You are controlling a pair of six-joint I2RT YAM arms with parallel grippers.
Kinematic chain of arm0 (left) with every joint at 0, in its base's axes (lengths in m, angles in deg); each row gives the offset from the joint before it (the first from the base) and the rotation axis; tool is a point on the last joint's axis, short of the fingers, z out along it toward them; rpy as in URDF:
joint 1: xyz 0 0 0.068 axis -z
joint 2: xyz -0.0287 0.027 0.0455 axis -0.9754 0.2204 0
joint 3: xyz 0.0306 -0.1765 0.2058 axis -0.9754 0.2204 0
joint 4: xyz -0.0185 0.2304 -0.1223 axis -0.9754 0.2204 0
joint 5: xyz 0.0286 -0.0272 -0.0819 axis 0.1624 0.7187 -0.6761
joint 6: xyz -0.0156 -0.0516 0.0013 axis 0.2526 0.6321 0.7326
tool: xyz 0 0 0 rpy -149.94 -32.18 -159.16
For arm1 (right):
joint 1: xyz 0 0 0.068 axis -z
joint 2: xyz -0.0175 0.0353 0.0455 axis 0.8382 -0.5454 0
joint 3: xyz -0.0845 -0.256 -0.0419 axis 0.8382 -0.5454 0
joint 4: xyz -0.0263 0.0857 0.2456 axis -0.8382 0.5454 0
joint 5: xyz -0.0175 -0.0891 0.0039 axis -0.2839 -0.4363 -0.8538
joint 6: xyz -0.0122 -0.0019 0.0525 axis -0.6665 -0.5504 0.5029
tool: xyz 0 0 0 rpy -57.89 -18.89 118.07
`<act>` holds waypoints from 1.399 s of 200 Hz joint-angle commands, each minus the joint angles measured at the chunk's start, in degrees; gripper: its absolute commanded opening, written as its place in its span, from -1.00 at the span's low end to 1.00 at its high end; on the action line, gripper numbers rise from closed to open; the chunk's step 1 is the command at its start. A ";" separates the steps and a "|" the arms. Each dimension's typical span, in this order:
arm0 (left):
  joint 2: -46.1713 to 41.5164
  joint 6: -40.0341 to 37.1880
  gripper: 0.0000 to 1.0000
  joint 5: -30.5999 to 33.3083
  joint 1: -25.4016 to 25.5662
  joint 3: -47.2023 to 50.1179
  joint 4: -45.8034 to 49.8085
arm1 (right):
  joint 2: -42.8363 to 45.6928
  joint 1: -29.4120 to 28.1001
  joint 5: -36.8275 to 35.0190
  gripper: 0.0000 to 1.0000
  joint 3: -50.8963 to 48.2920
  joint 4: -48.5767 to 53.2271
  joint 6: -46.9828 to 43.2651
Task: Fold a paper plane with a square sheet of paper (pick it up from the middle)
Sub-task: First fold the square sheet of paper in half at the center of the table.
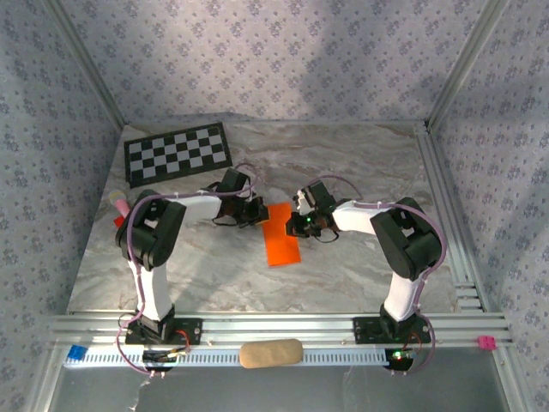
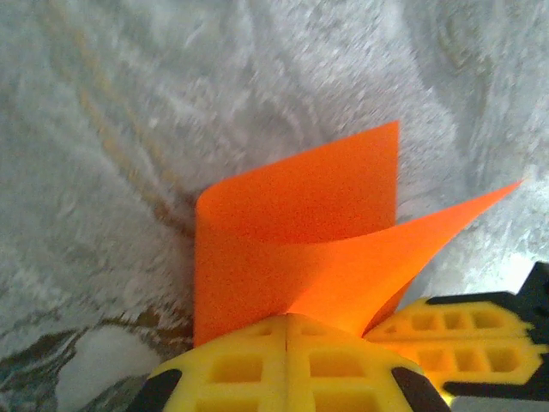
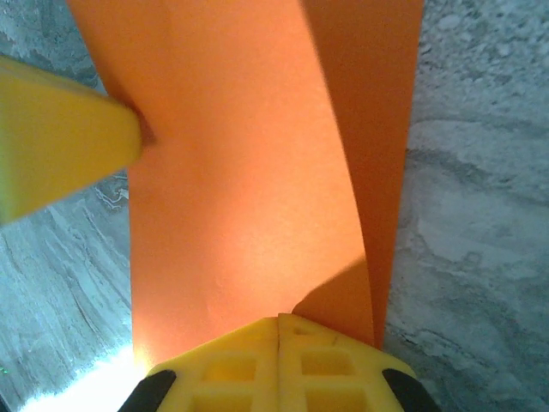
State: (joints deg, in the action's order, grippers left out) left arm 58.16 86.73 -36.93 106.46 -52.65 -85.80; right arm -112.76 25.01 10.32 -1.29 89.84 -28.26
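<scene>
Left end effector [image 1: 259,211] faces right end effector [image 1: 298,225], both pinching paper [image 1: 281,242].

Table [image 1: 369,163] lies open around the paper [image 1: 281,239]; checkerboard sheet [image 1: 177,153] far-left.

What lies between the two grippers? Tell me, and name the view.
The square sheet of paper, bright orange, fills the gap between the left gripper and right gripper, both shut on it. The top external view shows this.

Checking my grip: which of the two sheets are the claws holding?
The plain orange square sheet of paper, pinched by the left claw and right claw; the checkerboard sheet lies flat at far left.
</scene>
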 commanded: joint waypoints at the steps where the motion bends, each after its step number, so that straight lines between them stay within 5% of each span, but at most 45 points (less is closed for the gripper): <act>1: 2.24 -0.21 -0.91 -0.31 -0.72 -1.71 1.21 | -2.12 0.61 -5.63 -1.00 -3.06 9.92 -1.16; 280: 6.26 8.91 -0.91 7.34 -6.74 -1.19 -3.70 | -1.70 0.63 -5.44 -1.00 -4.72 9.25 -1.56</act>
State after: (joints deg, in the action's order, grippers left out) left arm 61.85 94.36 -38.26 102.37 -53.38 -89.64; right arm -112.50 25.09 10.34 -2.15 88.58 -28.48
